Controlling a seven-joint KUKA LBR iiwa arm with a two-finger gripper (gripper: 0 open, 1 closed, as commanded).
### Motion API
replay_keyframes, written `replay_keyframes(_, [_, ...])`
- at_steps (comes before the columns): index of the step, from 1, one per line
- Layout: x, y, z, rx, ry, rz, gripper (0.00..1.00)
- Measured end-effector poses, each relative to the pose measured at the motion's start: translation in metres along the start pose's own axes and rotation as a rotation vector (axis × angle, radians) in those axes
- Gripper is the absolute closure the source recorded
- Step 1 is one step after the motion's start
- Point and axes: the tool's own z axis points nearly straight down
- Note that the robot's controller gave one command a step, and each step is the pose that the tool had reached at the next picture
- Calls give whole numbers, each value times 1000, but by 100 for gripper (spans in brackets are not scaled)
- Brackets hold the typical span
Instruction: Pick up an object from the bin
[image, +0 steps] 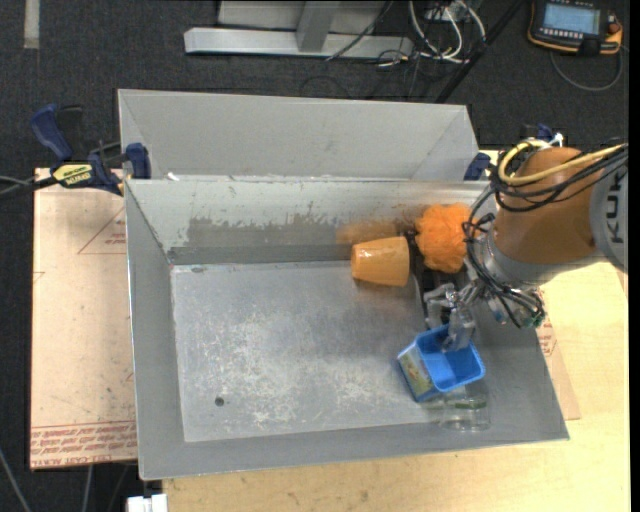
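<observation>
My gripper (455, 328) is low in the bin's right part, right at the far rim of a small blue open box (445, 368) that lies near the right front corner. Whether it touches the box I cannot tell. Behind the gripper, an orange cup (381, 262) lies on its side against the back wall. An orange fuzzy ball (443, 238) rests just right of the cup, partly behind the arm.
A clear, see-through thing (466, 410) lies at the front right corner, just in front of the blue box. The arm with its orange cover reaches over the bin's right rim. The bin's walls slope up close around the box.
</observation>
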Motion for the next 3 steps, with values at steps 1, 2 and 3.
replay_keyframes(1, [0, 0, 0, 0, 0, 0, 100])
replay_keyframes(2, [-12, 2, 30, -19, 0, -16, 100])
replay_keyframes(3, [-12, 2, 30, -19, 0, -16, 100])
